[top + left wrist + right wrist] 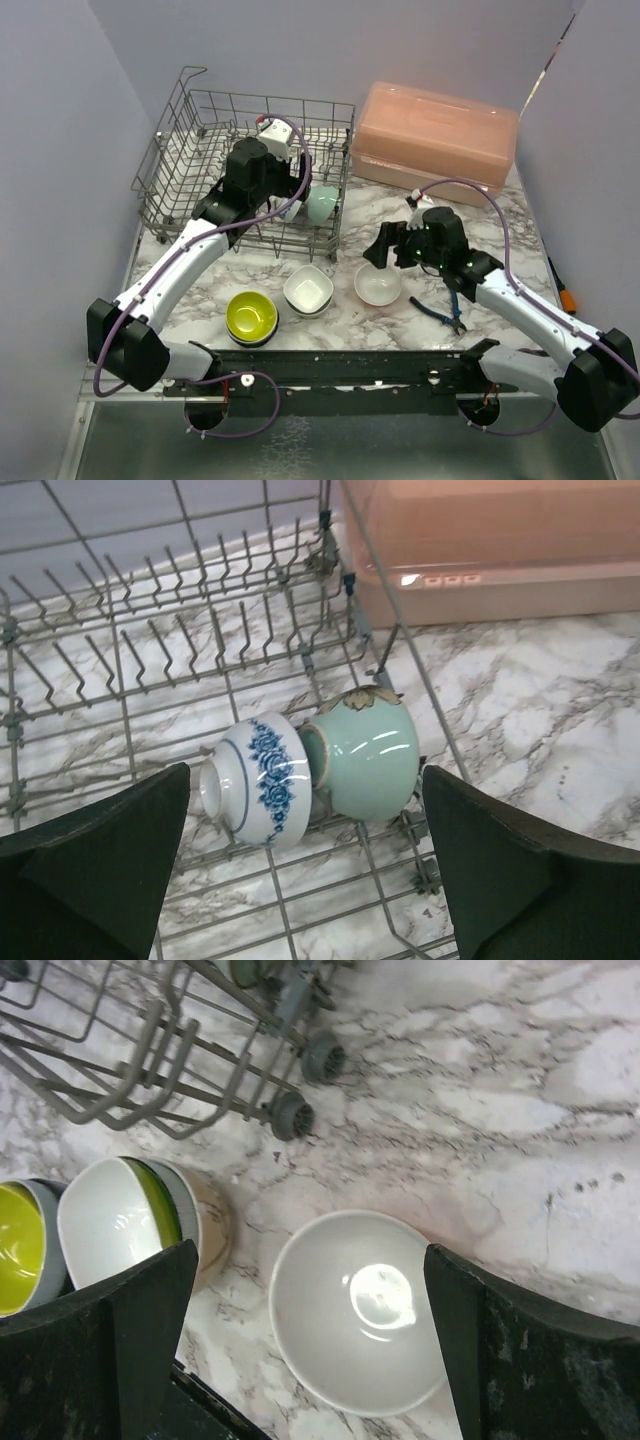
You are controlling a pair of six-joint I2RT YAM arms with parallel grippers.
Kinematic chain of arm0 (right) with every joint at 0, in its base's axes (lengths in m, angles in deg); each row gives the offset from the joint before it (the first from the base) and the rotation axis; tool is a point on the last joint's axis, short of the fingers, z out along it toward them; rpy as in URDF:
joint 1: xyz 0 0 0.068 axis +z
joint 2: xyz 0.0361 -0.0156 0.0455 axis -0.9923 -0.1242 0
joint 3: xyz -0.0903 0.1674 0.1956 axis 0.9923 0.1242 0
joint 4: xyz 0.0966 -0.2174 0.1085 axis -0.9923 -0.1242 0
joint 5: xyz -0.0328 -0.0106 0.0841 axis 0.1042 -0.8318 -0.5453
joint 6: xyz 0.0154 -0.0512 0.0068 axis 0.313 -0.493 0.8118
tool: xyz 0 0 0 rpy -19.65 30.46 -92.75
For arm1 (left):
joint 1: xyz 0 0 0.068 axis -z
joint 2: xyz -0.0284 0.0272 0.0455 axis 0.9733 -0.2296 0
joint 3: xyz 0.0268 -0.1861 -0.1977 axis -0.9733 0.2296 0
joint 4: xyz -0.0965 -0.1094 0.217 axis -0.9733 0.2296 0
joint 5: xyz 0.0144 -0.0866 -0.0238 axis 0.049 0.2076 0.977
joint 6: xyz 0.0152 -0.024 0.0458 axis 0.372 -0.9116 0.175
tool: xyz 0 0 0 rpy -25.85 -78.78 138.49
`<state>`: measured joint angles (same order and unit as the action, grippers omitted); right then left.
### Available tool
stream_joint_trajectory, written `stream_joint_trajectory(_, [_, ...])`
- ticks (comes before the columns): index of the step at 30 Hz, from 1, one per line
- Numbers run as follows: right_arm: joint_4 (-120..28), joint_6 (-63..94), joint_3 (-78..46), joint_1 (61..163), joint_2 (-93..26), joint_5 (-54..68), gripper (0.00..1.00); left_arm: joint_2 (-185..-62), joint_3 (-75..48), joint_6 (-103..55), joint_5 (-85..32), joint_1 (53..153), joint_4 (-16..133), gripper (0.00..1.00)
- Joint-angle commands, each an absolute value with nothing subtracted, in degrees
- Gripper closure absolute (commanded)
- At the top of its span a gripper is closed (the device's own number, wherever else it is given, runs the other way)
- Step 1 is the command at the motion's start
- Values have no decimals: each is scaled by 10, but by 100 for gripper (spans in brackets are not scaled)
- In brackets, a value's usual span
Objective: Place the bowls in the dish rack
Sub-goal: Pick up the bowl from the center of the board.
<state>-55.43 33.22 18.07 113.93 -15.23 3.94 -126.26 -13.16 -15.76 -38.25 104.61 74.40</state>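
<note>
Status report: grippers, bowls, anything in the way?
Left gripper open over dish rack. Right gripper open above white bowl. Teal bowl, blue-patterned bowl racked on their sides. Nothing blocks white bowl.

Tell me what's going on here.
Bowls are being loaded into a dish rack. The left tool hangs open over a blue-patterned bowl and a teal bowl lying on their sides in the rack. The right tool hangs open above a white bowl on the table. Stacked bowls wait nearby.

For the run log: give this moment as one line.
left gripper: open, over dish rack | racked: blue-patterned bowl, teal bowl | right gripper: open, above lone white bowl | waiting: lime-yellow stack, white-topped stack
</note>
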Motion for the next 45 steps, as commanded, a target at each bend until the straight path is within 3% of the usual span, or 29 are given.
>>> stream_joint_trajectory(1, [-597,361,215,1142,-112,112,1,-1227,-91,-160,-282,1046,643,1])
stream_joint_trajectory(11, [-627,436,292,1142,-48,140,1,-1168,-12,-190,-232,1046,522,1])
stream_joint_trajectory(22, [-572,447,334,1142,-107,109,11,-1165,-9,-199,-232,1046,517,1])
stream_joint_trajectory(33, [-541,421,320,1142,-158,122,42,-1174,-13,-203,-217,1046,518,1])
stream_joint_trajectory(45, [-566,382,291,1142,-165,177,56,-1187,-18,-205,-202,1046,523,1])
